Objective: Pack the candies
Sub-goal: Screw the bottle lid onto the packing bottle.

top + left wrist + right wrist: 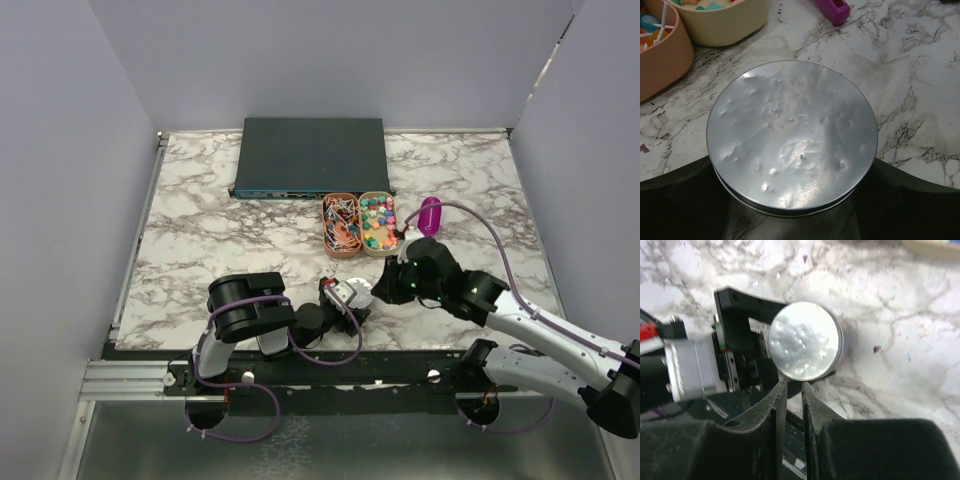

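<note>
The candies (377, 222), small bright stars, fill a yellow tray (392, 238) behind the arms. A round silver tin (790, 135) with its lid on sits low over the marble, and my left gripper (792, 187) is shut on its sides. In the top view that tin (358, 292) lies between the two arms. My right gripper (794, 385) hovers just at the rim of the tin (804, 340). Its jaws stand a narrow gap apart with nothing between them. A purple scoop (430, 214) lies to the right of the yellow tray.
An orange tray (341, 225) of stick sweets stands left of the yellow one. A flat black box (310, 157) lies at the back. In the left wrist view the orange tray (660, 55), yellow tray (725, 25) and scoop (832, 9) are just beyond the tin.
</note>
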Action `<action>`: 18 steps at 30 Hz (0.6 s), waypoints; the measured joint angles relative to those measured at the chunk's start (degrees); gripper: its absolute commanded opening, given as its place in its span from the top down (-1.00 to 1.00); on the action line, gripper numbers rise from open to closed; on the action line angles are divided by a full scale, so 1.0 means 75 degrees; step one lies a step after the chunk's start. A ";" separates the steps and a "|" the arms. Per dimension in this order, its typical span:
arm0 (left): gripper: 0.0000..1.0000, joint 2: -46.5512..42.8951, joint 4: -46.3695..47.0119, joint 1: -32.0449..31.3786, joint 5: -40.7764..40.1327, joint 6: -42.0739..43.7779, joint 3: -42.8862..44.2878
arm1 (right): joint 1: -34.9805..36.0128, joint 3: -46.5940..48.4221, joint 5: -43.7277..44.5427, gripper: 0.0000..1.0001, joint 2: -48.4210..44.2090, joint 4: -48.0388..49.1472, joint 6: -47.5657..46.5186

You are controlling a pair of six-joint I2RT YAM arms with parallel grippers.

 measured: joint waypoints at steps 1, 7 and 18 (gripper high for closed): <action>0.11 0.0000 -0.0003 0.0000 0.0000 0.0000 0.0003 | 0.0000 0.0221 0.0143 0.52 0.0146 -0.0044 -0.0114; 0.11 0.0000 -0.0009 0.0000 0.0000 -0.0006 0.0009 | -0.0111 0.1102 0.0545 0.52 0.1387 -0.0023 -0.0947; 0.11 0.0000 -0.0017 0.0000 -0.0003 -0.0026 0.0015 | -0.0769 0.1769 -0.0044 0.54 0.3485 0.0431 -0.2020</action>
